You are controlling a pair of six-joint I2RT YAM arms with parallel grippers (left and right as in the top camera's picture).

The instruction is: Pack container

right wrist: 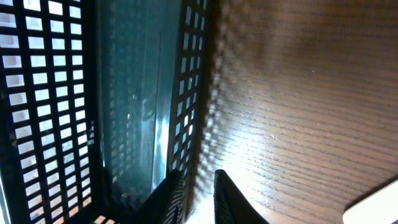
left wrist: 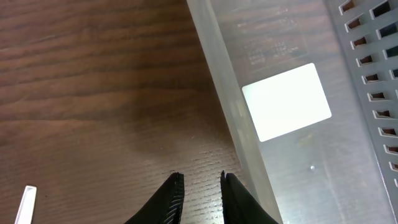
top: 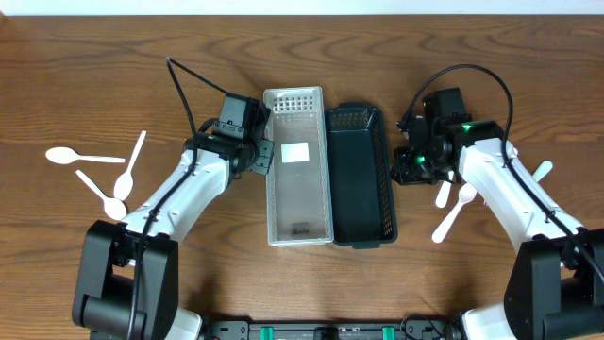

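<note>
The left hand (left wrist: pixel 200 186) hovers low over the worktop (left wrist: pixel 93 93), fingers narrowly parted with nothing between them, just beside the clear container (left wrist: pixel 311 168) (a white label (left wrist: pixel 286 102) on its floor). The right hand (right wrist: pixel 198 186), likewise narrow and empty, sits just outside the black basket (right wrist: pixel 56 93). The two bins lie side by side at mid-worktop, with white spoons (top: pixel 66 156) lying loose to either side.

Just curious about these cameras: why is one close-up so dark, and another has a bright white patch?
Right wrist view: the dark basket soaks up light, and glare streaks the table beside it. Left wrist view: the patch is a washed-out white label on the clear container.
</note>
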